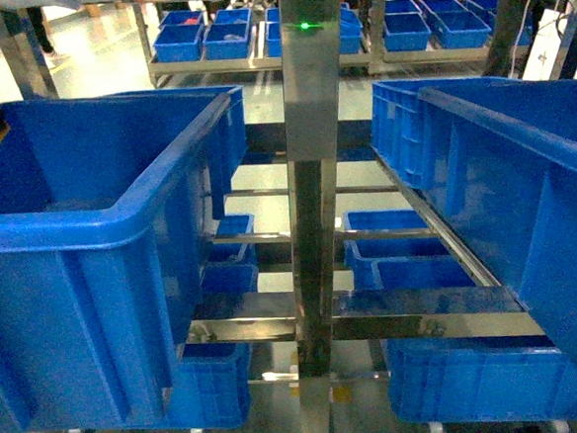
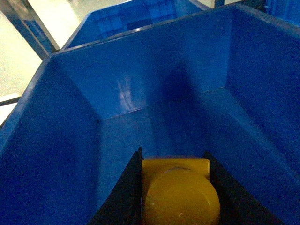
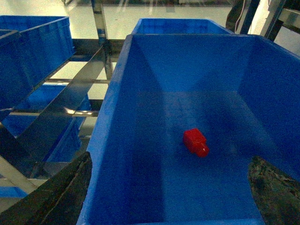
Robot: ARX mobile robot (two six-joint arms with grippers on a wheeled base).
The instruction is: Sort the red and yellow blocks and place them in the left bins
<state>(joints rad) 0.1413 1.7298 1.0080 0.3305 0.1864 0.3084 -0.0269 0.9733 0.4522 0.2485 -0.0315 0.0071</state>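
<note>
The yellow block (image 2: 180, 197) is clamped between the left gripper's (image 2: 176, 187) jaws above the bin (image 2: 70, 154); release is not yet due. The red block (image 3: 195, 142) lies ahead of the right gripper's (image 3: 171, 197) wide jaws.

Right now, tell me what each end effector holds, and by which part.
The left end effector grips the glossy orange-yellow studded plastic brick by its two opposite sides. The right end effector holds nothing; its fingers are spread.

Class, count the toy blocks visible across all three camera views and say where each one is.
2. The yellow block sits between the left gripper's fingers; the red block lies on a blue bin's floor.
</note>
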